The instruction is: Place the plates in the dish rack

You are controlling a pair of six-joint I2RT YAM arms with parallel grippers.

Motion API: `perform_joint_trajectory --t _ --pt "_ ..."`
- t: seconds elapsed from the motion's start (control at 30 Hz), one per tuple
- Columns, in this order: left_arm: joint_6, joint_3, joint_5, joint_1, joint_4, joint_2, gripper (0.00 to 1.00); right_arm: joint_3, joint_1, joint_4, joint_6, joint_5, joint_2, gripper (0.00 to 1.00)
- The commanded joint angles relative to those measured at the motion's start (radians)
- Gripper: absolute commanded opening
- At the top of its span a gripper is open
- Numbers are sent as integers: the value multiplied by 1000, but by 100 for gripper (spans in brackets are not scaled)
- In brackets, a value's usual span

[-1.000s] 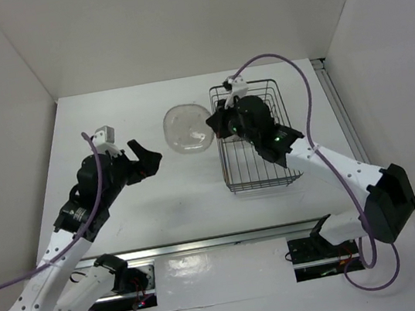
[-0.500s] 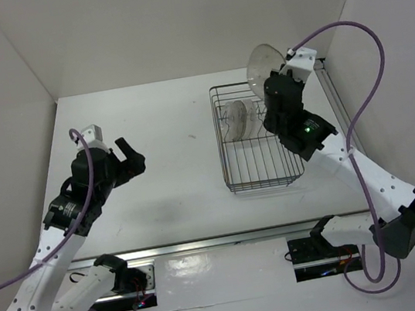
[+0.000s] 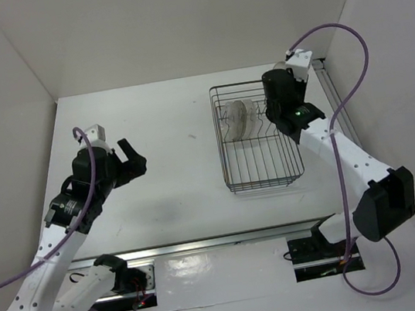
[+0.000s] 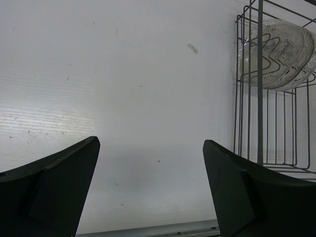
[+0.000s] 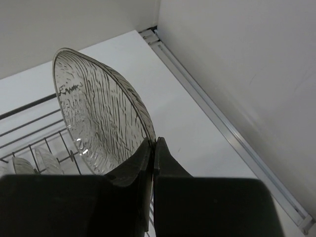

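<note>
The dish rack (image 3: 260, 165) is a dark wire basket at the right of the table. Translucent plates (image 3: 236, 119) stand on edge at its far left end; they also show in the left wrist view (image 4: 279, 52). My right gripper (image 3: 280, 98) hovers over the rack's far right corner. In the right wrist view it (image 5: 154, 147) is shut on the rim of a ridged translucent plate (image 5: 97, 120), held on edge above the rack wires (image 5: 25, 138). My left gripper (image 3: 133, 157) is open and empty over bare table left of the rack (image 4: 259, 94).
White walls enclose the table on three sides. A metal rail (image 3: 333, 99) runs along the right wall just beyond the rack, also in the right wrist view (image 5: 212, 113). Another rail (image 3: 205, 243) lies along the near edge.
The right gripper took the plate from the left gripper in the air left of the rack, lifted it high, and now holds it lower over the rack's far right. The left gripper drew back leftwards.
</note>
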Motion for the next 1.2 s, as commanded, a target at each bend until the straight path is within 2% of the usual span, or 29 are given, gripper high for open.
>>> perform_joint_trajectory --t 0.0,0.5,1.0,1.17 --pt "33 -7 34 22 39 -3 100 -4 -7 24 30 -21 28 0" --pt "42 -26 140 91 68 -12 100 -24 2 71 30 -13 176 0" --pt "52 -35 158 100 77 -12 100 -24 42 102 39 -13 277 0" --pt "52 -35 158 100 77 -12 100 -24 51 102 48 -23 286 11"
